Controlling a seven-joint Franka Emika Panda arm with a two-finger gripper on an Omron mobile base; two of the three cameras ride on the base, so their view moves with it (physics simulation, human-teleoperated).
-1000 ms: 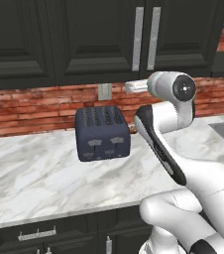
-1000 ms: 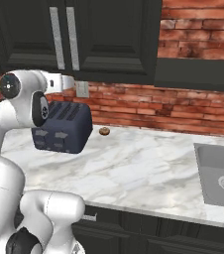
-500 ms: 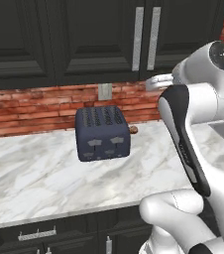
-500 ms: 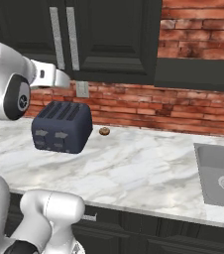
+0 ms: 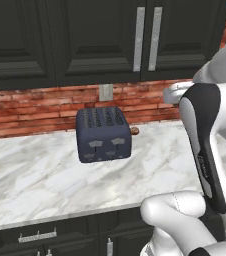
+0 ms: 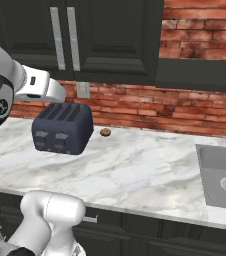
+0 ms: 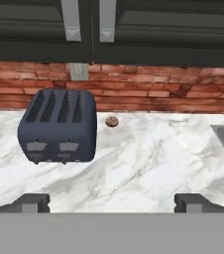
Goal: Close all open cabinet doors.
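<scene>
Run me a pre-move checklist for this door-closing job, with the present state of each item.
1. Cabinet doors above the toaster shut: ok, both sit flush, silver handles side by side.
2. Other wall doors shut: cannot tell, the left door looks flush, but cupboards beyond the frame edges are hidden.
3. Gripper empty: ok, the fingers stand wide apart with nothing between them.
4. Clear of the toaster: ok, in the hand view the fingers are well short of it, with bare counter between.
5. Small brown item on the counter: ok, it lies apart from the toaster, near the brick wall.
</scene>
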